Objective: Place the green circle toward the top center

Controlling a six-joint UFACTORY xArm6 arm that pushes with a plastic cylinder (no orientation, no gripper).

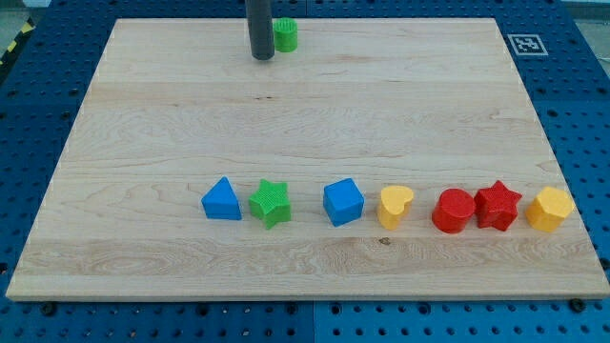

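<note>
I am reading no text or numbers; only a black-and-white fiducial marker (525,44) is showing beside the wooden board (143,143).

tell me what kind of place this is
Likely a robotics lab bench: a wooden board on a blue perforated table, a printed marker tag, and my tip beside the green circle.

my tip (262,56) beside green circle (286,35), board top

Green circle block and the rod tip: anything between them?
Nothing. In the camera view, my tip sits just to the view's left of the green circle block, near the wooden board's top edge; no block between.
</note>
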